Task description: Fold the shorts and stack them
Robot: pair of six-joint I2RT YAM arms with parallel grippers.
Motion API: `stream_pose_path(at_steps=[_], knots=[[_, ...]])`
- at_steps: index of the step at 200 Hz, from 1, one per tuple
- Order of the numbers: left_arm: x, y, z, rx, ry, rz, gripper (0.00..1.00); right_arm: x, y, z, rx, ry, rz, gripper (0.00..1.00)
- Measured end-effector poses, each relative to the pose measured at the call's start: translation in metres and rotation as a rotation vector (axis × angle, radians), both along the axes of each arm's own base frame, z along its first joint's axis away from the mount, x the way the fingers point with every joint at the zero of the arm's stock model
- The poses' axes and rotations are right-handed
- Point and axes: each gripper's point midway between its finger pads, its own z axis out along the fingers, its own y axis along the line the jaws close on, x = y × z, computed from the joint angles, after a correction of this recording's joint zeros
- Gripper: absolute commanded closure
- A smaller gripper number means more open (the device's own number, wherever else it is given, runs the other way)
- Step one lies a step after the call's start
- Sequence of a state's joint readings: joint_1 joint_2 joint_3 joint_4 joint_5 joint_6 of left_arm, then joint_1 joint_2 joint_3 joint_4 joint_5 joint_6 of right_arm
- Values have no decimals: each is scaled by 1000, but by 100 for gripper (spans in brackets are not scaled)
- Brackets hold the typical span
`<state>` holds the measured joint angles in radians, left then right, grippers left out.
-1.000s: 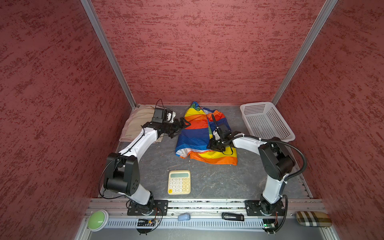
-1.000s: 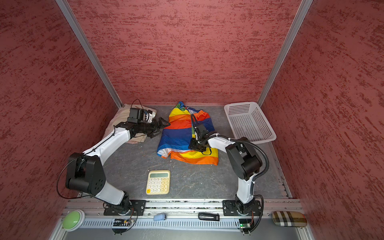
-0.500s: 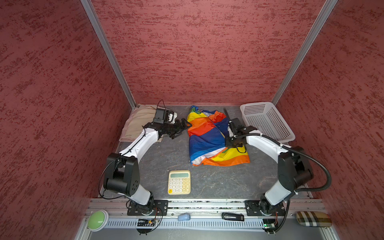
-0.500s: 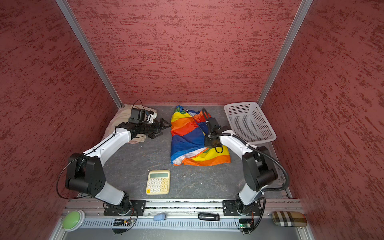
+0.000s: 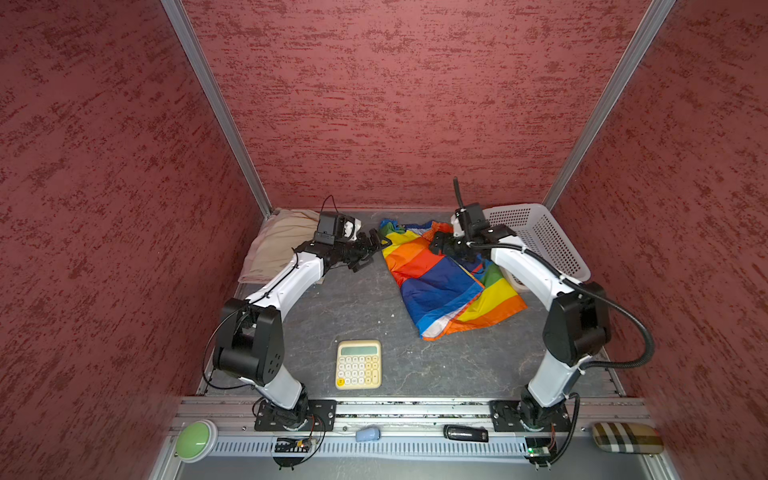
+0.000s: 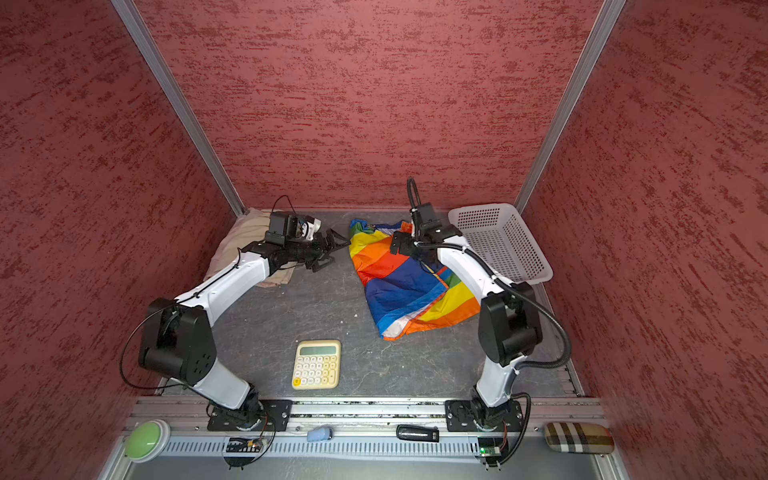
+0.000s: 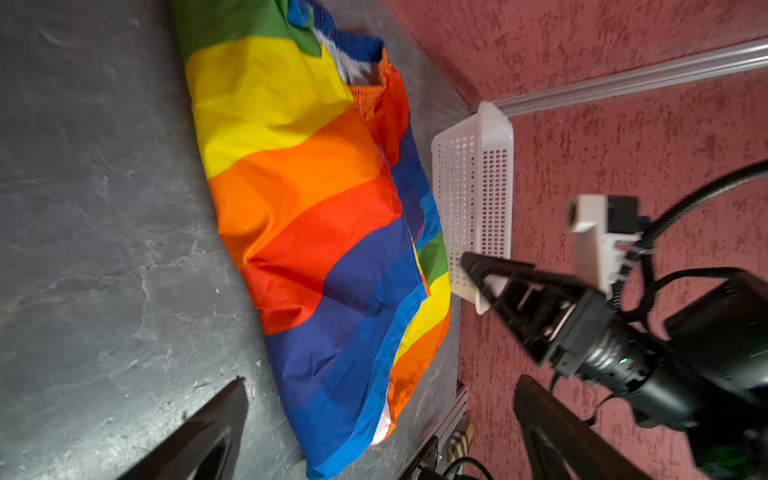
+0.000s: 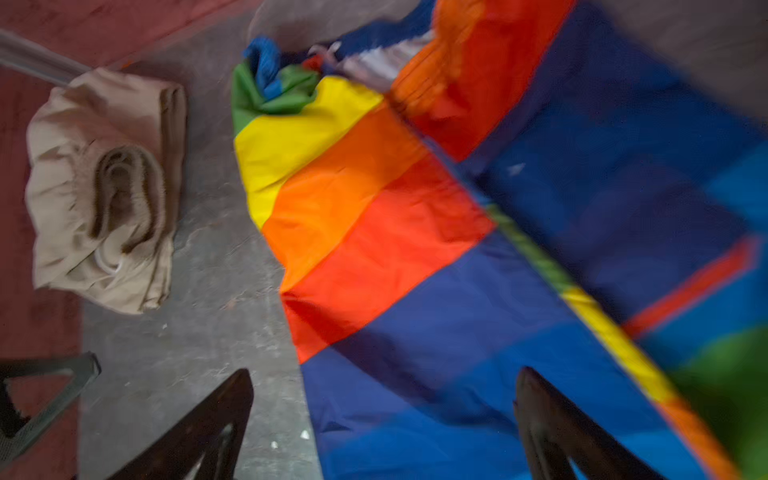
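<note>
While left fingers and right fingers gape, only the right wrist view shows beige shorts' waistband.

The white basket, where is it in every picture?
Top view: basket in the far right corner.
Top view: basket in the far right corner too.
Left wrist view: basket just beyond the rainbow shorts.
Right wrist view: not in it.
Shared landmark: the rainbow shorts show in all four pictures.
</note>
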<state>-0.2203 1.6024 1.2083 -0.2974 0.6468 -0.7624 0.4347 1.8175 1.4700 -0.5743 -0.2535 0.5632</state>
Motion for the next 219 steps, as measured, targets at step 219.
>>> stream_pose_path(at_steps=[219], knots=[[18, -71, -47, 434, 3, -301, 0, -98, -148, 17, -134, -37, -342, 1]])
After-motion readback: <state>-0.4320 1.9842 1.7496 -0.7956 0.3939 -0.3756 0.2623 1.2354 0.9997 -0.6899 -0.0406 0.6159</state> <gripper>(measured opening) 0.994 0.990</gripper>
